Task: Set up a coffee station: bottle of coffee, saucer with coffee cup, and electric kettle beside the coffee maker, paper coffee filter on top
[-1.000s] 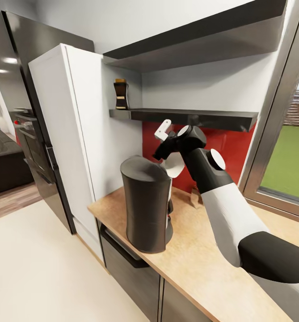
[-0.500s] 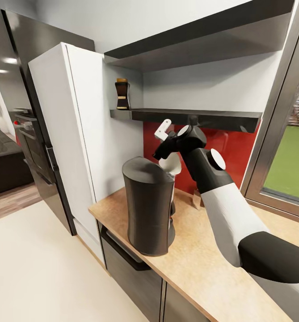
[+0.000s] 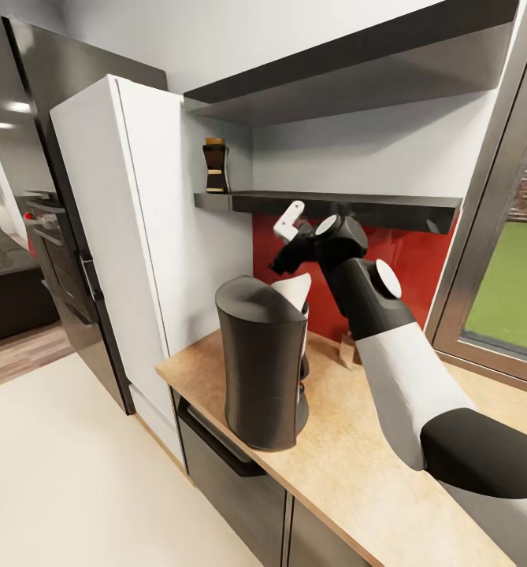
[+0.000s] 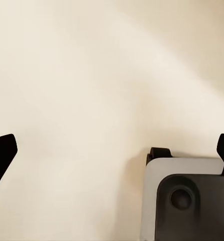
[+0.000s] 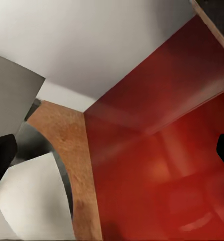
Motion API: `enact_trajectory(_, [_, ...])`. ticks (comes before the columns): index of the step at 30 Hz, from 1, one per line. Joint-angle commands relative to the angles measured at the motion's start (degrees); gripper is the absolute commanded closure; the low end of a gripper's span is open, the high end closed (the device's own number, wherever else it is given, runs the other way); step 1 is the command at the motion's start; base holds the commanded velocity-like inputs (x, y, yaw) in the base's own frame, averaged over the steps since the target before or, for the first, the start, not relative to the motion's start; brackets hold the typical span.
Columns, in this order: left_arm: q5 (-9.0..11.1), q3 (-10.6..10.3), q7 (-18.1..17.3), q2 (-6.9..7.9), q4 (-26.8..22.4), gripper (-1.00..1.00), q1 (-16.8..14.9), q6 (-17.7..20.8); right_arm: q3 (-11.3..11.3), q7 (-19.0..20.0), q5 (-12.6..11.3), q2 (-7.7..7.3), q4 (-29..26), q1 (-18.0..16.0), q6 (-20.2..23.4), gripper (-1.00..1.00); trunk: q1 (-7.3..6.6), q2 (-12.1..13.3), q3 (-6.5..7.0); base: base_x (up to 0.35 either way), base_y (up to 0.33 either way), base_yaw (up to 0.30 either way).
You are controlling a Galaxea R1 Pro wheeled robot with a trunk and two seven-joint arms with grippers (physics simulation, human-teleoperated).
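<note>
The coffee maker (image 3: 263, 362) stands on the bench (image 3: 358, 465), near its left end, beside the tall cabinet (image 3: 129, 236). A paper coffee filter (image 3: 295, 290) sits at the maker's top, on its far side. The right gripper (image 3: 283, 264) hangs just above the filter, under the kitchen shelf (image 3: 334, 206). The bottle of coffee (image 3: 214, 166) stands on that shelf's left end, against the cabinet.

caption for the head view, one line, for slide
Right gripper above the white paper filter resting on the coffee maker; coffee bottle on the shelf.
</note>
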Motion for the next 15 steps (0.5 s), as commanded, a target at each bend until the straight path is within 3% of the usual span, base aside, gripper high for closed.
enact_trajectory(1, [-0.5,0.5,-0.4,-0.03,0.0,-1.0,0.0,-0.2,0.0,0.5,0.6,0.01,-0.5,0.0,0.1,-1.0,0.02,0.0,-0.04,0.0,0.0,0.0])
enact_trajectory(10, [-0.4,0.5,-0.4,-0.03,-0.2,-1.0,0.0,-0.2,-0.1,0.4,0.5,0.01,-3.3,0.0,0.1,-1.0,0.02,0.0,-0.04,0.0,0.16,0.0])
enact_trajectory(15, [-0.4,0.5,-0.4,-0.03,-0.2,-1.0,0.0,-0.2,-0.1,0.4,0.5,0.01,-3.5,0.0,0.1,-1.0,0.02,0.0,-0.04,0.0,0.043,0.0])
